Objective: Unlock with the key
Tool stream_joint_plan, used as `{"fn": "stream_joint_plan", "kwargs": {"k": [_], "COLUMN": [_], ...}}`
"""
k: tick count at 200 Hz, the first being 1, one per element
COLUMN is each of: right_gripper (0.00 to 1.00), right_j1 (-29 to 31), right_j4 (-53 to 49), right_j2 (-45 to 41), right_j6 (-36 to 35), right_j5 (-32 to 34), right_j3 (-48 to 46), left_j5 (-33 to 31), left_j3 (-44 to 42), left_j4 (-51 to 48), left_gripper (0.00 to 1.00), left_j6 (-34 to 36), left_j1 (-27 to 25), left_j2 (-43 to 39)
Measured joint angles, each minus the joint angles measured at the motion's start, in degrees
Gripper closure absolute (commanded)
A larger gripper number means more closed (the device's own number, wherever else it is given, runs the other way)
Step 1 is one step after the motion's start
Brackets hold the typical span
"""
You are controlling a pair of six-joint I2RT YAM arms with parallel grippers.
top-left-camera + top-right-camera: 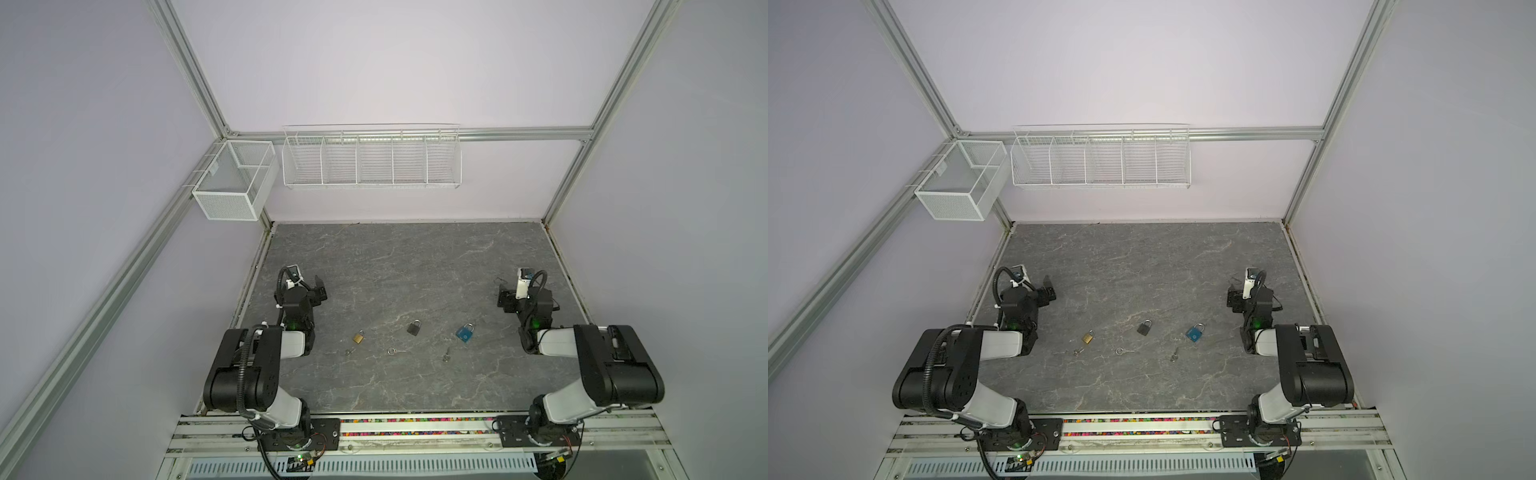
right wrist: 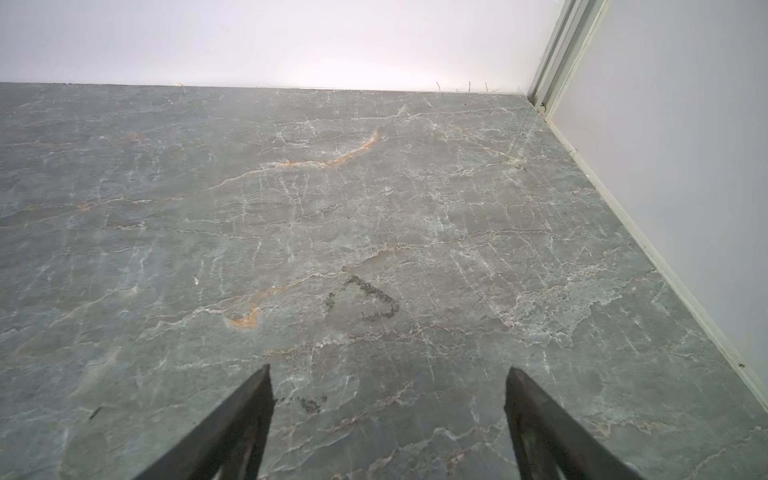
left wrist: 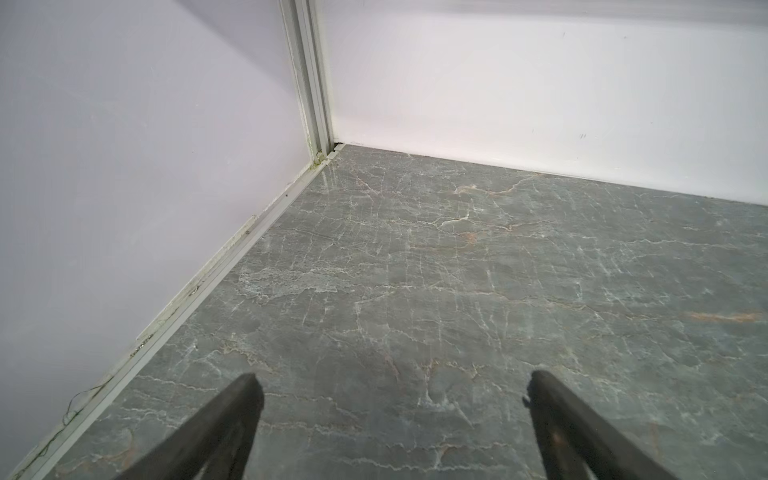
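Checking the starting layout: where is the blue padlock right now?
In both top views the blue padlock lies on the table, right of centre: black padlock to its left, a key nearer the arm bases.

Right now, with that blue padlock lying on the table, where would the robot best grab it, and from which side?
Probably the body of the blue padlock, pinched across its two side edges, coming straight down. It lies flat on the table, so its broad faces can't be pinched, and the shackle looks too thin to hold steady. The open right gripper is nearest.
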Motion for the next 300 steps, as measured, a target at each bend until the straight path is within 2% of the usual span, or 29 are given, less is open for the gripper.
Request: {"fn": "stream_joint_plan", "kwargs": {"k": [244,273,300], "right_gripper": [0.12,0.12,0.11], "right_j1": [0.0,0.0,0.0], "right_j4": [-0.1,-7.9,-12.2], "right_j2": [0.0,-3.6,-9.0], "right_j6": [0.0,0.0,0.1], "right_j5": [-0.1,-0.6,0.0], "right_j3": [0.0,3.2,5.6], "left_j5": [0.0,0.2,0.2], "left_j3": [0.0,-0.3,-1.4], "left_j4": [0.2,0.2,-1.6], "left_gripper": [0.01,0.01,0.01], "left_j6": [0.0,0.0,0.0], "left_j1": [0.0,0.0,0.0], "left_j2": [0.0,-0.8,-5.6]}}
